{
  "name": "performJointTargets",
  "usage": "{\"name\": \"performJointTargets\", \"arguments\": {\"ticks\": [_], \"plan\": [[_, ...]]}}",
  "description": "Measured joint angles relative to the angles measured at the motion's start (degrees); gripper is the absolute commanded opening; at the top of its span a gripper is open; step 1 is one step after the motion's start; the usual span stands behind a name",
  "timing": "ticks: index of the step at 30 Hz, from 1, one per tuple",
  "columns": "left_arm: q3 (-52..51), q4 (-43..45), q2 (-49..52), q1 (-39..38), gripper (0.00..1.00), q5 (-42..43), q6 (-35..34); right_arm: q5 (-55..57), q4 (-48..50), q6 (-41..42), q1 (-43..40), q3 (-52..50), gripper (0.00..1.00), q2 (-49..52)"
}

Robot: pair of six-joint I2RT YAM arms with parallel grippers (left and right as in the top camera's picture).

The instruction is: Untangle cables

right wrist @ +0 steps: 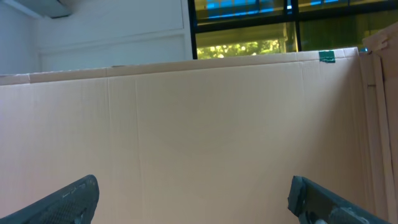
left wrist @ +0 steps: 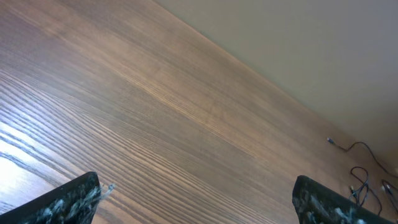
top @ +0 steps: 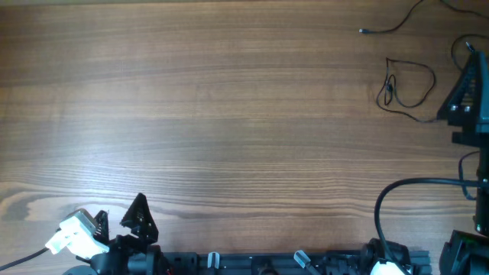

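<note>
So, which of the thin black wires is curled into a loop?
The looped wire beside the right gripper: it closes on itself. The plug-ended wire farther out on the table runs as an open line.

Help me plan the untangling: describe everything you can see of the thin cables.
The cables are very thin black wires lying slack and flat on the wooden table, near its far right edge. One strand makes a loose open loop with a small tangled bunch on its left side; its tail trails toward the right arm, contact unclear. A separate strand lies farther back, ending in a tiny plug. Nothing grips them.
</note>
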Motion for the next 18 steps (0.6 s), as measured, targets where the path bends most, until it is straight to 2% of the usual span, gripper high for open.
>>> {"name": "performJointTargets", "arguments": {"ticks": [5,11,14,18], "plan": [[0.0,0.9,0.0,0.0,1.00,-1.1,0.0,0.0,0.2,0.0,1.2,0.0,1.00,-1.0],[-1.9,19.8,0.0,0.0,1.00,-2.3,0.0,0.0,0.5,0.0,1.2,0.0,1.00,-3.4],[-6.7,26.9,-0.1,0.0,1.00,-2.3,0.0,0.0,0.4,0.0,1.4,0.0,1.00,-3.9],[-19.0,40.3,0.0,0.0,1.00,-2.1,0.1,0.0,0.6,0.0,2.5,0.0,1.00,-5.8]]}}
